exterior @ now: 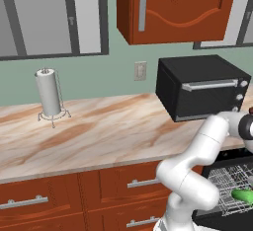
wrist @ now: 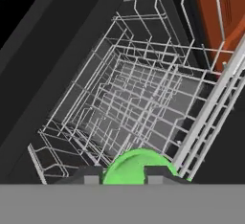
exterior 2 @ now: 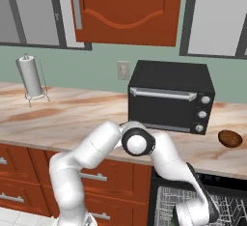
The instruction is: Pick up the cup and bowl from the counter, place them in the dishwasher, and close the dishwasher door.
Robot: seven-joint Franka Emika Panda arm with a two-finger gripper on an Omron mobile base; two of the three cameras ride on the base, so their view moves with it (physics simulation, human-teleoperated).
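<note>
Tool (wrist: 123,174) looks down into the dishwasher (wrist: 43,65): pale wire rack (wrist: 143,98) over the black interior. Green cup (wrist: 130,166) sits between the two dark fingertips (wrist: 91,174), over the rack's near edge. Reddish-brown cabinet front (wrist: 215,12) upper right.

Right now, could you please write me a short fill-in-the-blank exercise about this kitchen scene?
1. The green cup is held just above the dishwasher's wire ____.
2. The brown bowl sits on the counter beside the black ____.
3. The paper towel roll stands ____ in its holder.
4. The dishwasher door is ____.

Missing words: rack; toaster oven; upright; open
</note>
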